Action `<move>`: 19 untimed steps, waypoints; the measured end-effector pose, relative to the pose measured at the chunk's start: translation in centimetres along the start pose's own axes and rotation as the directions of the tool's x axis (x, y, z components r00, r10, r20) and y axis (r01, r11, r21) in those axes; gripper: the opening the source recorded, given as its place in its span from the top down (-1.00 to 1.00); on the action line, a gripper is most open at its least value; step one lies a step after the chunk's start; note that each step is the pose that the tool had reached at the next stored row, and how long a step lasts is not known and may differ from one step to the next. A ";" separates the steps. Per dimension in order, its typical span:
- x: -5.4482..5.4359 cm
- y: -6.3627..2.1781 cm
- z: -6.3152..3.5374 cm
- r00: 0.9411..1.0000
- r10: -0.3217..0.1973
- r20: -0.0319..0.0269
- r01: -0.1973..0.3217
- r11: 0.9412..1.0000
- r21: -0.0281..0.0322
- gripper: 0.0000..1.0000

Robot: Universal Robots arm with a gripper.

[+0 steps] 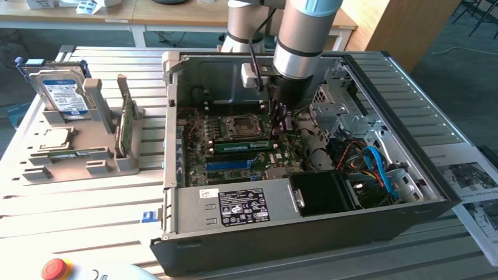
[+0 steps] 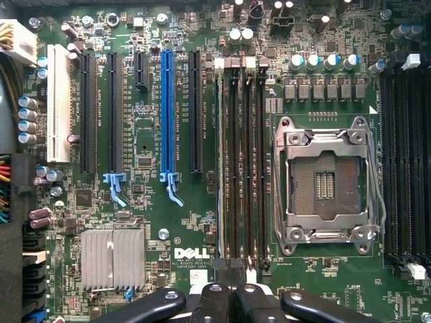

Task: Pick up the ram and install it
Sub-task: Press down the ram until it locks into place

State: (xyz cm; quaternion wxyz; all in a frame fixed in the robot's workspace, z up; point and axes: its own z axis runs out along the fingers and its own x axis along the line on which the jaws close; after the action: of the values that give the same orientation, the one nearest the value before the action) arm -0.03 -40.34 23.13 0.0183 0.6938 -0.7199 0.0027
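The gripper is down inside the open computer case, which sits on a slatted metal table. Its jaws are closed together, with nothing seen between them. In the wrist view the two black fingers meet above one end of the bank of memory slots, next to the empty CPU socket. The ram stands on its long edge in that bank on the motherboard, between the socket and the blue expansion slot. The fingertips hang just by one of its ends; whether they touch it I cannot tell. Near the table's edge at the exterior view's left, a grey holder carries a hard drive, an upright green card and a processor chip.
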 end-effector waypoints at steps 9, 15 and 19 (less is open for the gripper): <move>0.0 -0.01 0.45 1.000 0.000 0.000 0.000 1.000 0.000 0.80; 0.0 -0.01 0.50 1.000 0.000 0.000 0.000 1.000 0.000 0.80; 0.0 -0.01 0.55 1.000 0.000 0.000 0.000 1.000 0.000 0.80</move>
State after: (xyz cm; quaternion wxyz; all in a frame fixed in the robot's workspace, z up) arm -0.03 -40.32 22.58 0.0184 0.6938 -0.7199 0.0027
